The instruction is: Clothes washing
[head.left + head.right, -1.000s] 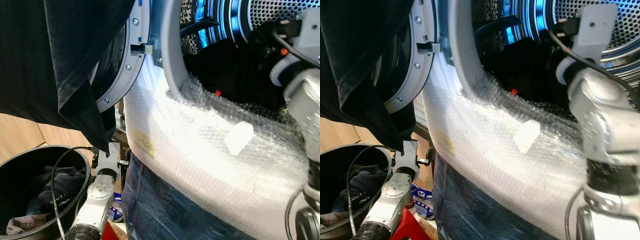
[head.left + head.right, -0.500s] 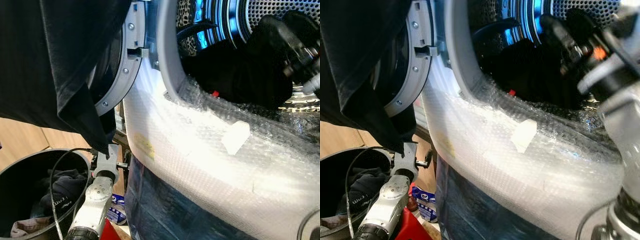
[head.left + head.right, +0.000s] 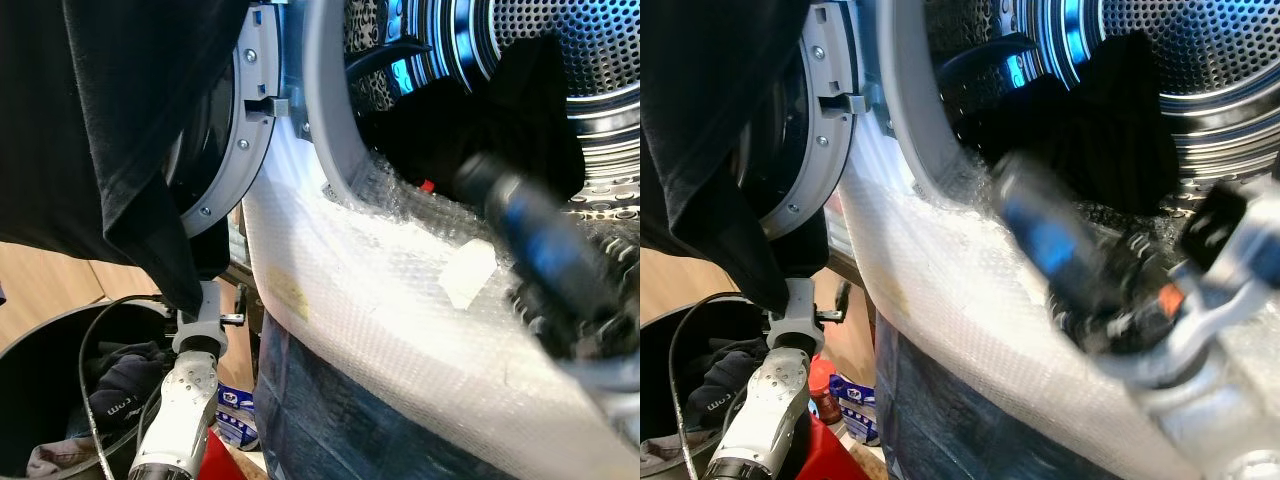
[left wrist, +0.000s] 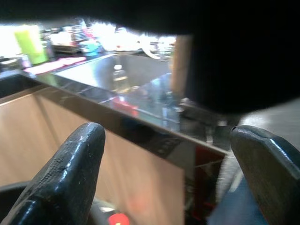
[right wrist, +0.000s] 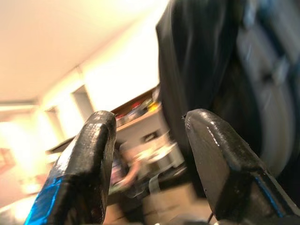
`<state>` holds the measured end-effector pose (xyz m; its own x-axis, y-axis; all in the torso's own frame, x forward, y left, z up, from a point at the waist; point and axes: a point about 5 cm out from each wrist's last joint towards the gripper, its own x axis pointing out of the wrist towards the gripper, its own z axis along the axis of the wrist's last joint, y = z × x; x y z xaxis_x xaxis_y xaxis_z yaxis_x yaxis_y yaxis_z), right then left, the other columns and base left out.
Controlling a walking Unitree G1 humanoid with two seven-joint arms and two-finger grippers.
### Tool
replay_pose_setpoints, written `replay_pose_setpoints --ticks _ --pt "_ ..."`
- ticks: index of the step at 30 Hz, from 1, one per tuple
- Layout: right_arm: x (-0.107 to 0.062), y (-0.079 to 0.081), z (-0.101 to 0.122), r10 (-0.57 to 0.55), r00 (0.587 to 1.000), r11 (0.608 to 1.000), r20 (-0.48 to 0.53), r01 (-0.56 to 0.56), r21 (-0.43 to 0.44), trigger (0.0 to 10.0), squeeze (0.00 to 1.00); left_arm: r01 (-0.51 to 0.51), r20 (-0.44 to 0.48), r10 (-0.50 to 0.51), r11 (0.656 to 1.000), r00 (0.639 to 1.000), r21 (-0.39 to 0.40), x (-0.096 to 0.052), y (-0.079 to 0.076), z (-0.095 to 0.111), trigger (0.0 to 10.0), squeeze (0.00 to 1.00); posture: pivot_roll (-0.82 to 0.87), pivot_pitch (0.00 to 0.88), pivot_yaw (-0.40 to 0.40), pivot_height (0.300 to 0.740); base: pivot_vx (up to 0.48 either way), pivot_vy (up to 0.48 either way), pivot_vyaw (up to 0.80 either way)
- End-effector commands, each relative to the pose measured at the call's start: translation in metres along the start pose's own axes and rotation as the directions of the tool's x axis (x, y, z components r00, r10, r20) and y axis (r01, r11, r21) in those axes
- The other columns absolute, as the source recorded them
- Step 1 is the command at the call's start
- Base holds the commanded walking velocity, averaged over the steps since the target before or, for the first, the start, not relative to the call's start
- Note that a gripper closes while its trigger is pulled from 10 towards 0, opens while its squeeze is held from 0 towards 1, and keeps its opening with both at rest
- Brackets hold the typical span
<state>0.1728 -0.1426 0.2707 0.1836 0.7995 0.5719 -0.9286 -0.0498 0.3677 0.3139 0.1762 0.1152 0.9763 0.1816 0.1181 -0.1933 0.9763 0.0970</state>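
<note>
At 7 o'clock, a round black laundry tub (image 3: 40,400) holding dark clothes is seen beside the moving silver left arm, its left gripper (image 4: 164,173) spread with nothing between the fingers. The blurred right gripper (image 5: 150,164), parted and unloaded, is raised at 4 o'clock over the bubble-wrapped white washer rim (image 3: 400,300). Farther, at 1 o'clock, a black garment (image 3: 1110,120) lies inside the perforated steel drum (image 3: 1210,60). A black cloth (image 3: 110,120) is draped at 10 o'clock over the open round door (image 3: 235,160).

— Where are we?
— A home laundry corner: a front-loading washing machine (image 3: 330,300) with its perforated steel drum (image 3: 590,60) open, and a dark basket (image 3: 40,400) of clothes beside it.
— And behind us?
— We see a cluttered kitchen counter (image 4: 70,65).
</note>
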Motion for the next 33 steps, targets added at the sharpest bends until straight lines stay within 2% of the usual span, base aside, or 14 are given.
replay_pose_setpoints --ticks 1,5,7,12,15,16,17,20,22,24,25,26,31,33 --pt "-0.008 0.005 -0.014 0.042 0.997 0.994 -0.066 -0.035 0.107 10.0 0.00 -0.033 0.020 0.033 0.999 0.999 0.012 -0.002 0.007 0.001 10.0 0.00 -0.10 0.000 -0.068 0.740 0.000 0.000 0.00" --pt "-0.024 -0.004 -0.033 -0.014 0.990 0.979 -0.142 0.043 0.198 10.0 0.00 -0.050 0.034 0.050 0.999 0.998 0.013 -0.003 0.010 0.003 10.0 0.00 -0.10 0.000 -0.068 0.740 0.000 0.000 0.00" --pt "-0.041 -0.012 -0.056 -0.058 0.957 0.971 -0.285 0.121 0.207 10.0 0.00 -0.061 0.047 0.060 0.998 0.997 0.010 -0.004 0.011 0.004 10.0 0.00 -0.09 0.000 -0.068 0.740 0.000 0.000 0.00" --pt "-0.120 -0.051 -0.121 -0.320 0.734 0.885 -0.599 0.458 0.088 10.0 0.00 -0.087 0.076 0.086 0.996 0.993 0.007 -0.007 0.015 0.009 10.0 0.00 -0.07 0.000 -0.067 0.740 0.000 0.000 0.00" --pt "-0.143 -0.064 -0.140 -0.408 0.638 0.824 -0.654 0.566 0.038 10.0 0.00 -0.099 0.081 0.098 0.995 0.992 0.011 -0.009 0.019 0.010 10.0 0.00 -0.06 0.000 -0.066 0.740 0.000 0.000 0.00" --pt "-0.143 -0.064 -0.140 -0.408 0.638 0.824 -0.654 0.566 0.038 10.0 0.00 -0.099 0.081 0.098 0.995 0.992 0.011 -0.009 0.019 0.010 10.0 0.00 -0.06 0.000 -0.066 0.740 0.000 0.000 0.00" --pt "-0.159 -0.069 -0.154 -0.431 0.566 0.794 -0.702 0.608 0.003 10.0 0.00 -0.110 0.080 0.109 0.994 0.991 0.014 -0.010 0.022 0.010 10.0 0.00 -0.06 0.000 -0.066 0.740 0.000 0.000 0.00" --pt "-0.190 -0.074 -0.174 -0.470 0.457 0.733 -0.755 0.679 -0.046 10.0 0.00 -0.119 0.079 0.118 0.993 0.990 0.012 -0.012 0.027 0.010 10.0 0.00 -0.04 0.000 -0.061 0.740 0.000 0.000 0.00" --pt "-0.200 -0.078 -0.180 -0.500 0.419 0.702 -0.758 0.709 -0.071 10.0 0.00 -0.120 0.080 0.119 0.993 0.990 0.009 -0.013 0.028 0.010 10.0 0.00 -0.04 0.000 -0.056 0.740 0.000 0.000 0.00" --pt "-0.219 -0.083 -0.196 -0.532 0.298 0.645 -0.793 0.749 -0.151 10.0 0.00 -0.122 0.071 0.121 0.992 0.990 0.013 -0.015 0.029 0.009 10.0 0.00 -0.03 0.000 -0.051 0.740 0.000 0.000 0.00" --pt "-0.219 -0.083 -0.196 -0.532 0.298 0.645 -0.793 0.749 -0.151 10.0 0.00 -0.122 0.071 0.121 0.992 0.990 0.013 -0.015 0.029 0.009 10.0 0.00 -0.03 0.000 -0.051 0.740 0.000 0.000 0.00" --pt "-0.226 -0.083 -0.205 -0.526 0.238 0.629 -0.816 0.754 -0.186 10.0 0.00 -0.124 0.067 0.122 0.992 0.990 0.015 -0.016 0.029 0.008 10.0 0.00 -0.03 0.000 -0.051 0.740 0.000 0.000 0.00" --pt "-0.240 -0.082 -0.236 -0.522 0.107 0.563 -0.846 0.788 -0.248 10.0 0.00 -0.136 0.046 0.136 0.991 0.990 -0.005 -0.019 0.031 0.006 10.0 0.00 -0.03 0.000 -0.040 0.740 0.000 0.000 0.00" --pt "-0.251 -0.083 -0.245 -0.549 -0.032 0.494 -0.835 0.793 -0.355 10.0 0.00 -0.128 0.043 0.128 0.992 0.991 -0.014 -0.019 0.030 0.006 10.0 0.00 -0.03 0.000 -0.042 0.740 0.000 0.000 0.00"
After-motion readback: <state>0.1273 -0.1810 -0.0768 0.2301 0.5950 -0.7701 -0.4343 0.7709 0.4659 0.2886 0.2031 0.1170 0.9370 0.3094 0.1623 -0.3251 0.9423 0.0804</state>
